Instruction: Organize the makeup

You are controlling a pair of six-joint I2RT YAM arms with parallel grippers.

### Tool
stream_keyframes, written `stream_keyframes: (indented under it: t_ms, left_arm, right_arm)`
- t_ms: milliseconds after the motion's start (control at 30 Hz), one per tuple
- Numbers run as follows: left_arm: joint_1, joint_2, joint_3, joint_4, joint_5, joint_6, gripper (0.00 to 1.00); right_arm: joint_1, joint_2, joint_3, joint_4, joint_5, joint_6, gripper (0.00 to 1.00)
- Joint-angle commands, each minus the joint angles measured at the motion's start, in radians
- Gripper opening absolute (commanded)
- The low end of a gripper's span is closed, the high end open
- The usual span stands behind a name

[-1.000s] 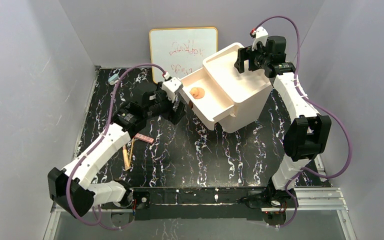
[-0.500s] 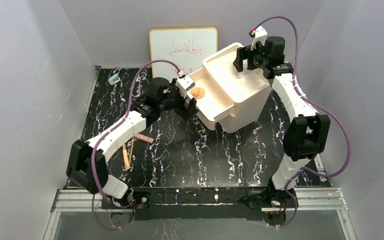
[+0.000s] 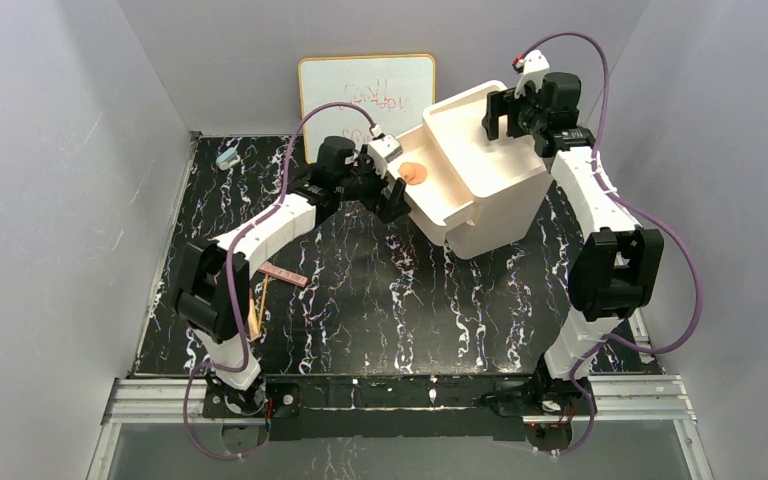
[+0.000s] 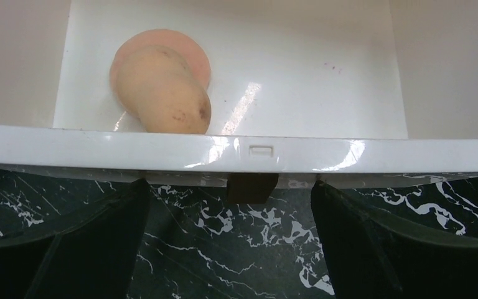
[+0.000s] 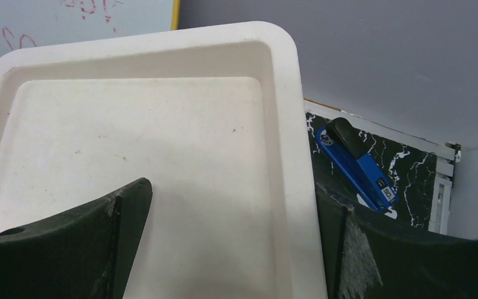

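Left gripper [image 4: 228, 187] is spread wide and holds nothing. Its two fingers sit raised above the bench [image 3: 380, 300], just short of the front lip of the drawer [image 4: 162, 149]. The peach puff [image 4: 162, 90] lies inside, right behind that lip and a little left of the gripper's centre line. The pink palette [image 3: 287, 276] and the wooden-handled brushes [image 3: 254, 310] lie on the bench well behind this gripper, beside its own arm.

The right gripper [image 5: 231, 190] is also open and straddles the right rim of the organizer's top tray [image 5: 162, 156], one finger over the tray floor and one outside the wall. It is not clamped on the rim.

The main risk, as I judge it, is that any push on the drawer front would slide or twist the whole organizer [image 3: 500, 205], since nothing grips it. Shutting the drawer now would also leave the remaining makeup outside.

Room is tight beyond the organizer. The whiteboard [image 3: 365, 95] and back wall stand close behind it, and a blue tool [image 5: 356, 165] lies just outside the right gripper's outer finger. The freest room lies behind the left gripper.
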Motion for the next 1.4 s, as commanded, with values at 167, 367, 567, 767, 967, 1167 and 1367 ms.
stream_keyframes:
  t_ms: [167,367,567,767,967,1167,1367]
  left_arm:
    - [-0.02,0.11,0.233,0.302,0.124,-0.086,0.98]
    - [-0.021,0.172,0.318,0.355,0.17,-0.103,0.98]
    - [-0.024,0.259,0.429,0.379,0.216,-0.125,0.98]
    - [-0.026,0.312,0.465,0.425,0.231,-0.16,0.98]
    - [-0.026,0.327,0.465,0.472,0.245,-0.164,0.98]
    - [-0.026,0.339,0.471,0.491,0.264,-0.199,0.98]
    - [-0.026,0.166,0.284,0.557,0.205,-0.191,0.98]
  right_arm:
    - [0.048,0.007,-0.005,-0.015,-0.104,0.031,0.99]
    - [0.048,0.019,0.008,-0.015,-0.137,0.031,0.99]
    - [0.075,0.042,0.043,-0.25,-0.219,-0.006,0.99]
    - [0.148,0.059,0.075,-0.299,-0.273,-0.025,0.99]
    - [0.216,0.081,0.106,-0.338,-0.312,-0.035,0.99]
    - [0.266,0.099,0.141,-0.373,-0.311,-0.045,0.99]
    - [0.308,0.066,0.096,-0.385,-0.298,-0.052,1.0]
